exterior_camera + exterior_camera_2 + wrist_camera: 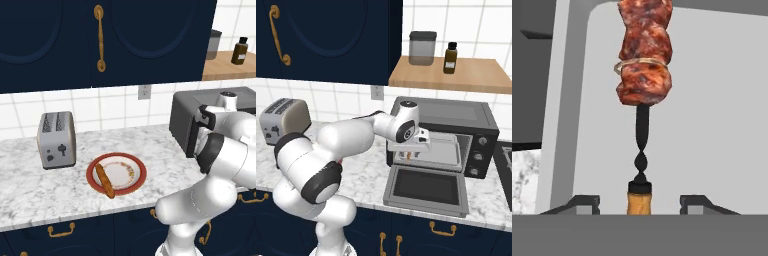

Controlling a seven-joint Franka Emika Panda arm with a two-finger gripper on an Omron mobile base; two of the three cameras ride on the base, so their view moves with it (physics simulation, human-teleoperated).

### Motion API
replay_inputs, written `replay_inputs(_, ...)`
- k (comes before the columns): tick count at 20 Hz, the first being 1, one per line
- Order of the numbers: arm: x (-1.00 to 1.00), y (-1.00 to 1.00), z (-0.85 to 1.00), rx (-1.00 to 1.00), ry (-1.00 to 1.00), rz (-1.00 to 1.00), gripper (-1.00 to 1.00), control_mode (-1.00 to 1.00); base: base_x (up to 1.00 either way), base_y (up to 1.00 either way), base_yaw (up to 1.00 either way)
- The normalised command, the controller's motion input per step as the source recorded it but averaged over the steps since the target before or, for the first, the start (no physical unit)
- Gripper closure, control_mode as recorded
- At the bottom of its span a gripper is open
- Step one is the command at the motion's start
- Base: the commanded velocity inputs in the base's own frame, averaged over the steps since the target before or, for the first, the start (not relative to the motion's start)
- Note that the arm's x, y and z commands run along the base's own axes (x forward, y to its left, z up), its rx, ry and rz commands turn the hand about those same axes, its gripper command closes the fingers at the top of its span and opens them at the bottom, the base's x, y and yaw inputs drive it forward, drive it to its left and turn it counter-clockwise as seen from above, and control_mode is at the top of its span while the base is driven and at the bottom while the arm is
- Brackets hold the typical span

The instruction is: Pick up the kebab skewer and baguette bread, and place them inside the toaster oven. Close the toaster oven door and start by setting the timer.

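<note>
The kebab skewer (644, 55), reddish-brown meat chunks on a dark stick with an orange handle, lies on the light tray inside the toaster oven (456, 116). My gripper (639, 202) is open at the oven mouth (408, 151), its fingertips (587, 201) standing apart on either side of the skewer's handle with a gap on each side. The toaster oven door (426, 187) hangs dropped open in front. The baguette bread (105, 180) lies on the left of a red-rimmed plate (140, 176) on the counter.
A silver two-slot toaster (56, 140) stands left of the plate. Above the oven, a wooden shelf (456, 75) carries a grey canister (422, 48) and a brown bottle (450, 58). Dark blue cabinets hang above the counter, and my arm spans from the plate to the oven.
</note>
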Motion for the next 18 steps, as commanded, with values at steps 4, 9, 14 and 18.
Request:
replay_inputs(4,-0.36,0.0,0.13,0.0,-0.01,0.0,-1.0,-1.0,0.0,0.0,0.0)
replay_inputs(9,-0.88,0.2,0.32,0.0,-0.05,-0.01,-1.0,-1.0,0.0,0.0,0.0)
replay_inputs(14,-1.0,0.79,0.05,0.0,-0.03,-0.09,-1.0,-1.0,0.0,0.0,0.0)
replay_inputs(18,-0.76,1.0,0.0,-0.01,0.0,-0.08,-1.0,-1.0,0.0,0.0,0.0)
